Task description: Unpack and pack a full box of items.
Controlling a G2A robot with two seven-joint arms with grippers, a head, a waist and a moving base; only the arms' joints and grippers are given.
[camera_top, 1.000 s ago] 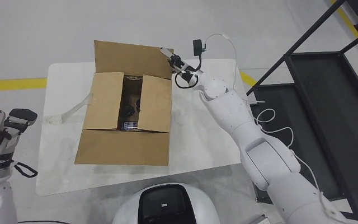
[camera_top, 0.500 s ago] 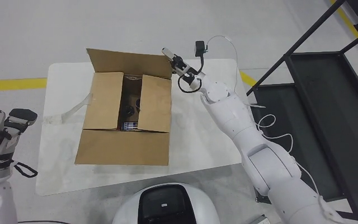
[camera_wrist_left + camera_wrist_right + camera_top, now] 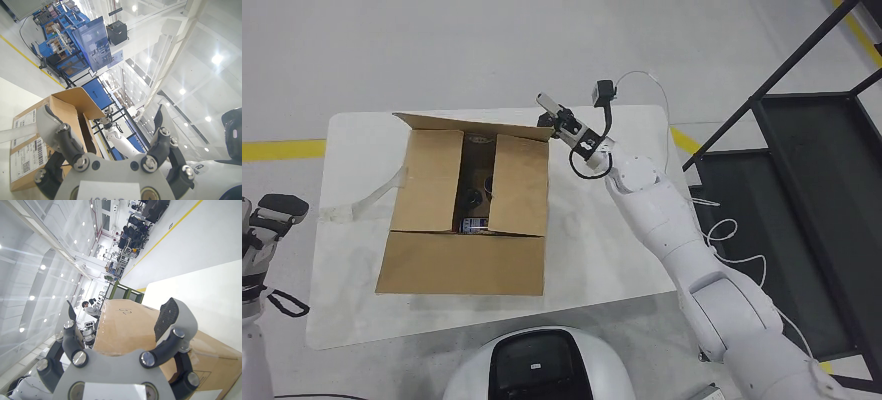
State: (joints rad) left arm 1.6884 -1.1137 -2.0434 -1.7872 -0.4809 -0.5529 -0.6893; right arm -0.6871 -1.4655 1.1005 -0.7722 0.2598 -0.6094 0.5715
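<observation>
Finds the box (image 3: 464,262) central on the table (image 3: 602,250), mouth up, long axis crosswise, far flap (image 3: 472,124) between spread fingers of the right gripper (image 3: 119,306); sees contents (image 3: 476,190) from above, labels (image 3: 28,149) past the parted left gripper (image 3: 103,111).

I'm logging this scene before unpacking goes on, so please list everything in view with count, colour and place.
cardboard box: one, brown, middle of the table; side flaps folded in, far flap upright
items in the box: count unclear, dark, in the gap between the side flaps
tape strip: one, whitish, trailing from the box across the table
table: one, white, under the box
rack: one, black, on the floor beside the table
floor lines: several stretches, yellow, around the table
right gripper: one, grey and black, open, at the far flap's end
left gripper: one, grey and black, open, off the table's edge
</observation>
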